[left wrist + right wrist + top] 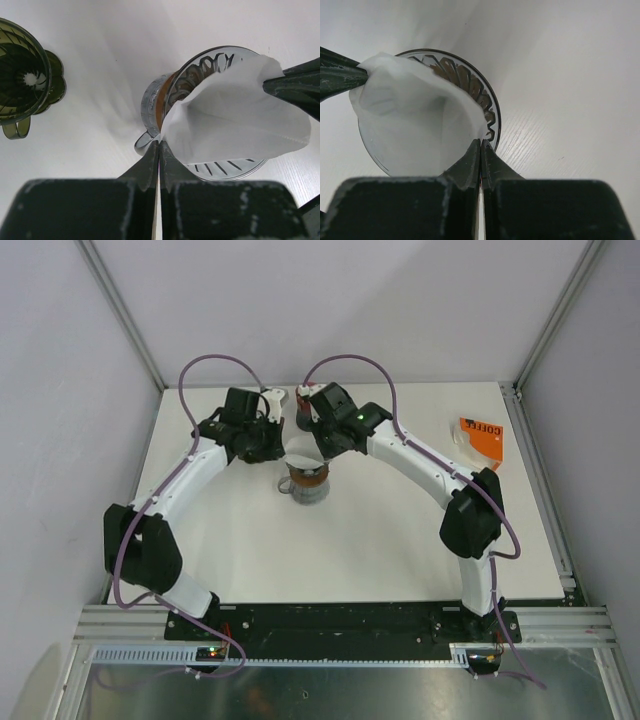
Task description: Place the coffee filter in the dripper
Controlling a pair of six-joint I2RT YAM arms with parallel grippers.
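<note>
Over the glass dripper point(197, 75), left gripper point(159, 150) and right gripper point(480, 147) are clamping opposite rims of the opened coffee filter point(235, 115).

Matt white paper filter point(235, 115) in a glossy, seemingly glass dripper point(192, 75).

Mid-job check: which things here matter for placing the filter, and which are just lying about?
In the job:
coffee filter
clear dripper
left hand and right hand, both pinching the filter's edge

Lying about:
green dripper
orange coffee packet
</note>
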